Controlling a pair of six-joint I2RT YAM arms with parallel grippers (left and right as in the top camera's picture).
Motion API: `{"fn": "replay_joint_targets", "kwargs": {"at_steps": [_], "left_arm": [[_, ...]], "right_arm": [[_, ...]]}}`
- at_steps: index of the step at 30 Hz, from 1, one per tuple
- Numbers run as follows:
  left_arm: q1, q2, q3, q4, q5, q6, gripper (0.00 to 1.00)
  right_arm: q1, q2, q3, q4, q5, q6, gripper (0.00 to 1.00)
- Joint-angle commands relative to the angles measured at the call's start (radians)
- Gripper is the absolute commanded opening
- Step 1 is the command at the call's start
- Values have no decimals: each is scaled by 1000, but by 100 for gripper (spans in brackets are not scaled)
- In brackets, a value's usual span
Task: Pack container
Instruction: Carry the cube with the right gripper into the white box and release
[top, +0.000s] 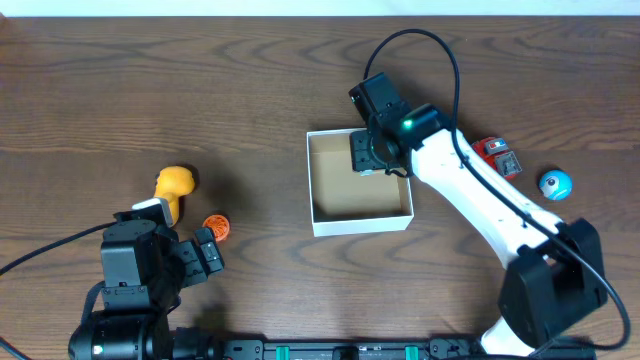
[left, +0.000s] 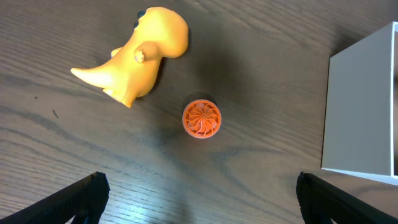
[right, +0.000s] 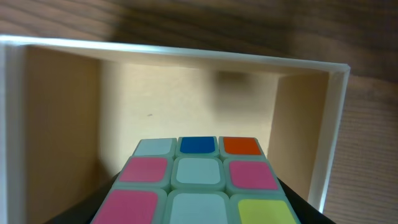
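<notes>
Noted left end effector (left: 200, 183) at near left of bench (top: 100, 80): spread wide, nothing between the fingers, hovering over bare wood.

Found dino (left: 137, 56) just far of it. Found disc (left: 201, 118) a little right of and nearer than the dino, close but apart. Both on the bench, well left of the box.

Located box (top: 360, 218) about mid-bench, slightly right of centre, open side up. Brown floor bare wherever visible.

Found right end effector (top: 370, 152) above the box's far right corner, reaching in from the near right. Judged closed on cube (right: 199, 180) from the wrist view, with dark fingers (right: 305, 211) flanking its lower sides and box walls ringing the space beyond. Contact between cube and floor: none.

Logged red toy (top: 497, 155) and ball (top: 555, 184) right of the box, on the bench, near each other but apart.

Step in hand, as judged: placing the cube, first toy into the box. Nothing else packed yet.

Next move calls for:
- Lowering to the floor, keeping off the far and right walls (thin, likely to shift if nudged).
- Opening only after seating the cube.
- Lifting straight up and clear of the rim.
- Then picking red toy or ball on the right, dino or disc on the left.
</notes>
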Motion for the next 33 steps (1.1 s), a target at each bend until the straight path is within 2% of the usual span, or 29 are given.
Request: {"fn": "replay_joint_targets", "kwargs": {"at_steps": [1,11,14,15,18,20,24,27,30,31,33], "left_arm": [[-2,4,22,0,-4,-14,98],[-2,4,22,0,-4,-14,98],[-2,3,22,0,-4,-14,98],[-2,4,22,0,-4,-14,98],[-2,3,22,0,-4,-14,98],[-2,3,22,0,-4,-14,98],[-2,3,22,0,-3,-14,98],[-2,4,22,0,-4,-14,98],[-2,4,22,0,-4,-14,98],[-2,3,22,0,-4,-14,98],[-2,3,22,0,-3,-14,98]], "right_arm": [[-17,39,24,-1,10,18,1],[-28,223,24,15,10,18,1],[-29,250,24,31,10,18,6],[-29,251,24,39,10,18,11],[-29,249,24,61,10,18,36],[-29,248,24,69,10,18,41],[-27,243,26,70,10,18,45],[-27,217,28,60,10,18,55],[-27,158,28,52,10,17,80],[-27,134,28,47,10,17,97],[-27,92,28,44,8,17,99]]}}
